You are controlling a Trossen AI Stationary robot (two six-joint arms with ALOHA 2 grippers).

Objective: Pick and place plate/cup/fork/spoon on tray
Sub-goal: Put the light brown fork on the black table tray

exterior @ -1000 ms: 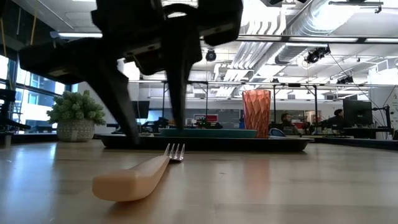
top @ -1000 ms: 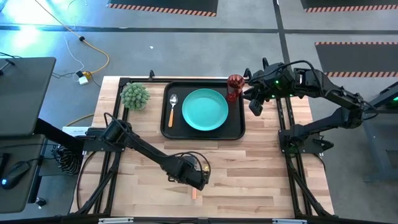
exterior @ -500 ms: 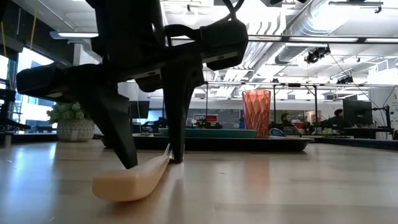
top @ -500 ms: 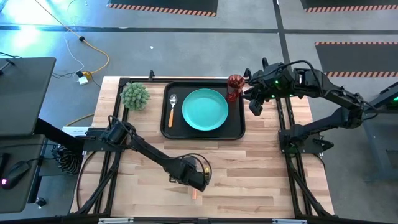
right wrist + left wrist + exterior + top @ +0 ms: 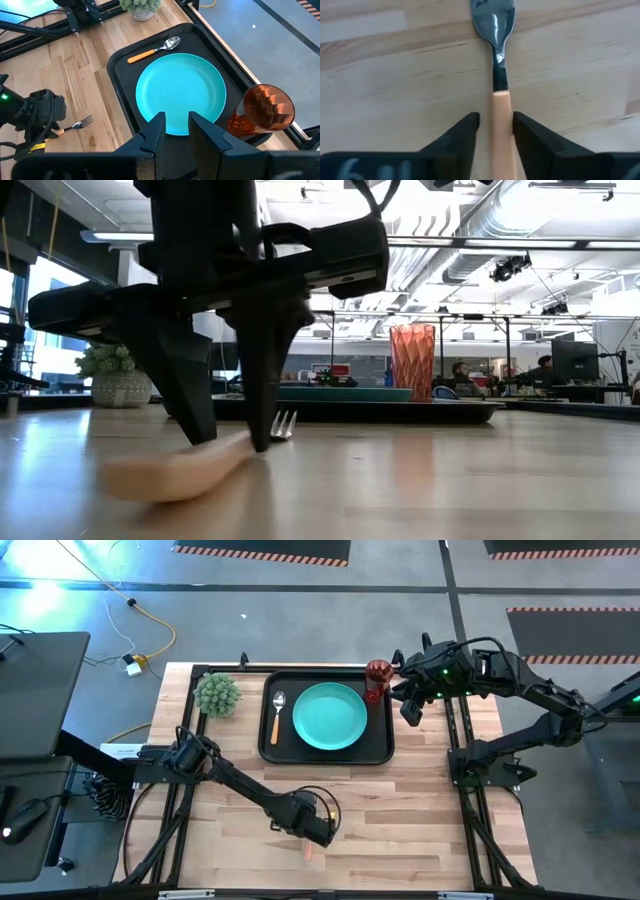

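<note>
The wooden worktop (image 5: 420,800) holds the black tray (image 5: 326,753) at its far middle. On the tray lies the teal plate (image 5: 329,716), with the spoon (image 5: 276,715) just to its left. The red cup (image 5: 377,680) stands at the tray's far right corner, beside the plate. A spiky green plant (image 5: 217,694) in a pot sits on the worktop left of the tray.

The fork (image 5: 498,100) lies on the bare worktop at the near middle, well apart from the tray. The left tool (image 5: 495,125) is down over it, its 2 fingers (image 5: 465,131) narrow with one on each side of the orange handle.

The right tool (image 5: 173,126) hangs above the tray's right edge near the cup, its fingers a little apart and holding nothing.
</note>
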